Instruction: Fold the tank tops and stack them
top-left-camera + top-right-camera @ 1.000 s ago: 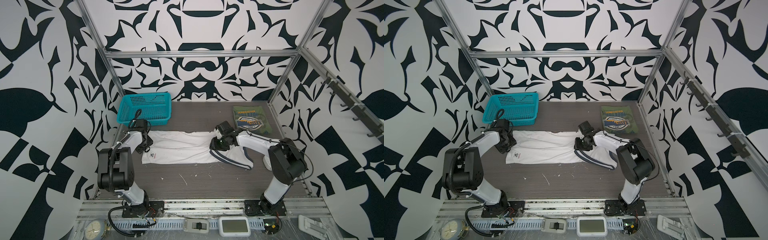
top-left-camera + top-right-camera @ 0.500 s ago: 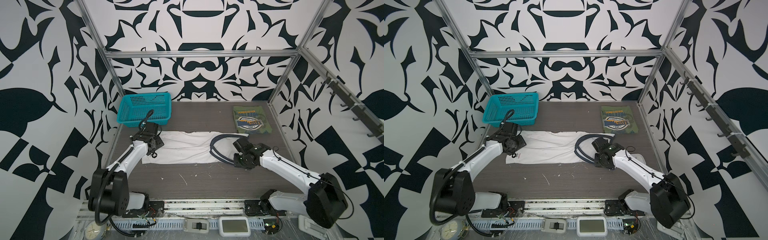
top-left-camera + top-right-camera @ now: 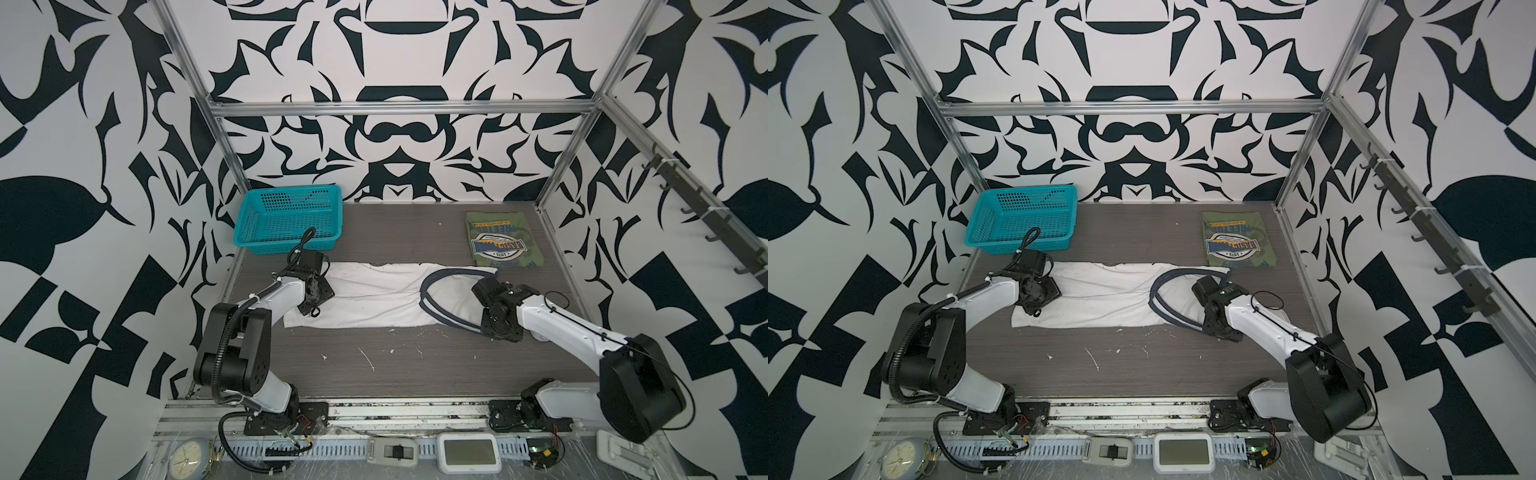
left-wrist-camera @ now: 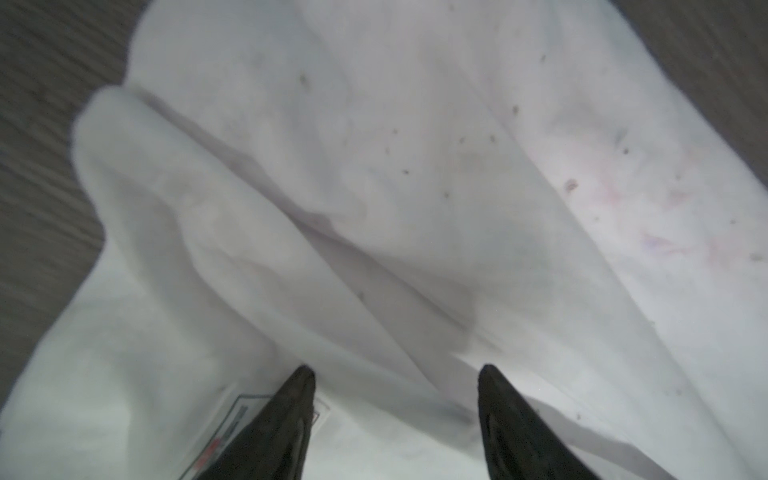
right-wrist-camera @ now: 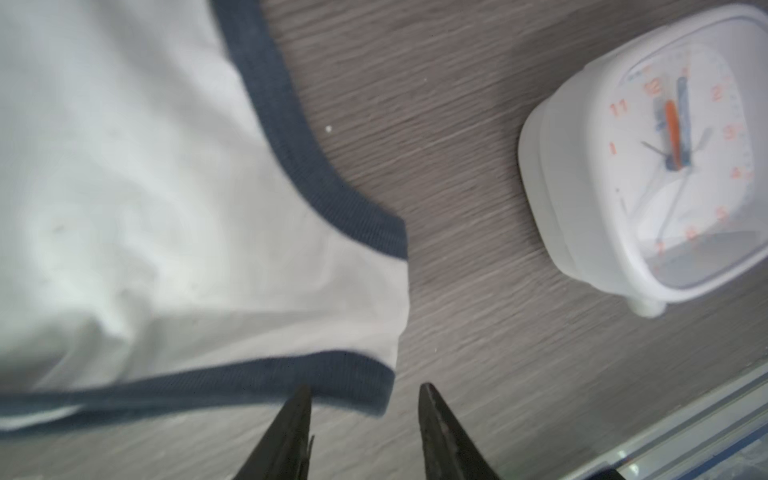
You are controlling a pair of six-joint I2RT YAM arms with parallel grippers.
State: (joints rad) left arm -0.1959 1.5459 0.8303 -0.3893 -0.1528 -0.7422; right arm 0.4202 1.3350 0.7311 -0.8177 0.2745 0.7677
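Observation:
The white tank top [image 3: 374, 297] [image 3: 1104, 299] lies folded in a long strip across the table, its navy-trimmed straps [image 3: 436, 286] looped at the right end. The olive green tank top [image 3: 500, 243] [image 3: 1237, 245] lies folded flat at the back right, badge print up. My left gripper [image 3: 314, 306] [image 4: 397, 369] hovers open over the hem end of the white cloth [image 4: 415, 187], near its label, and holds nothing. My right gripper [image 3: 492, 326] [image 5: 365, 385] is open just off a navy-trimmed strap end [image 5: 357, 386], with bare table between its fingers.
A teal mesh basket [image 3: 291, 220] [image 3: 1025, 218] stands at the back left, close behind the left wrist. In the right wrist view a white alarm clock [image 5: 665, 166] sits on the wood table [image 5: 457, 291] near a metal rail. Small white scraps dot the front of the table [image 3: 365, 357].
My right gripper has drawn back from the middle of the white top to its strap end at the right. The straps now lie in a loop. My left gripper shifted slightly over the hem.

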